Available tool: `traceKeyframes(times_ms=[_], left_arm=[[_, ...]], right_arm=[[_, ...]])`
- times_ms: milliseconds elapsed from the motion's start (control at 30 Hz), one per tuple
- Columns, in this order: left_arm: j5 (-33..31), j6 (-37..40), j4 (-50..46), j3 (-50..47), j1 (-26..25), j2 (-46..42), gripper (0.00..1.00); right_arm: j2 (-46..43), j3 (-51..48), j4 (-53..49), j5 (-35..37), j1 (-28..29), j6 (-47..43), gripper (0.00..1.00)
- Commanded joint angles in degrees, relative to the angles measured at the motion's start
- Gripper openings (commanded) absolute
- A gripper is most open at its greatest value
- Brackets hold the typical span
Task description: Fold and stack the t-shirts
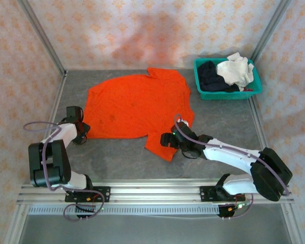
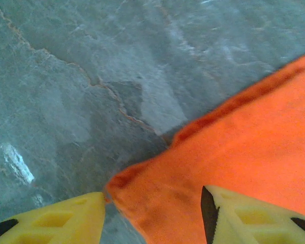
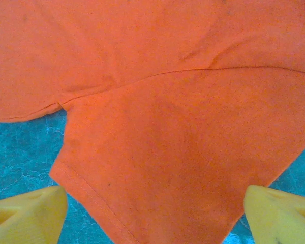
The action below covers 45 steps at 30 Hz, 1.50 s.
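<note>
The soft, bright-orange cloth t-shirt [image 1: 137,104] lies spread flat on the grey, veined worktop [image 1: 117,162]. The left jaws stand apart astride its hem corner; the right jaws gape wide over its sleeve.

The top camera looks down over the whole grey marbled desk [image 1: 122,162]. Both wrist cameras face down close over the large bright orange cloth t-shirt [image 1: 137,104], left at its corner, right at its sleeve.

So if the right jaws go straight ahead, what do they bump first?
The orange t-shirt: its sleeve lies spread right ahead of the open jaws. Nothing seems to be in between, though depth is hard to judge.
</note>
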Motion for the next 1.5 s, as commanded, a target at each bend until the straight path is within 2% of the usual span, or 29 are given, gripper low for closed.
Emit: traceKeyframes(times_ms=[0,167,467,633,700,900,1000,1200,1467], left_arm=[[0.5,-1.7,1.9,0.4,0.8,1.5,0.51],[-0.4,-1.2,1.8,1.1,1.6,3.1,0.44],[-1.8,-0.3,-0.1,1.4,2.3,-0.3,0.49],[-1.4,0.0,-0.7,2.1,2.5,0.8,0.41],[-1.2,-0.2,-0.2,1.8,2.5,1.2,0.35],[0.6,-0.8,0.8,1.9,2.5,3.7,0.34],[1.0,-0.8,0.9,2.0,2.5,4.2,0.28],[2.4,-0.9,1.4,1.7,2.6,4.2,0.01],[5.4,-1.2,2.6,0.6,2.6,3.2,0.0]], right_arm=[[0.0,0.0,0.2,0.7,-0.2,0.7,0.9],[-0.4,-1.2,0.4,1.1,-0.3,1.3,0.9],[0.7,-1.3,1.1,0.8,-0.4,1.5,0.9],[2.3,-0.7,2.0,-0.3,-0.4,1.4,0.9],[2.8,-0.4,1.7,-0.4,-0.4,1.3,0.9],[2.7,-0.3,1.8,-0.4,-0.4,1.3,0.9],[2.6,-0.2,1.5,-0.3,-0.4,1.3,0.9],[0.6,0.1,-0.5,1.1,-0.4,1.6,0.9],[-4.3,-1.7,-3.2,3.8,-0.4,3.9,0.89]])
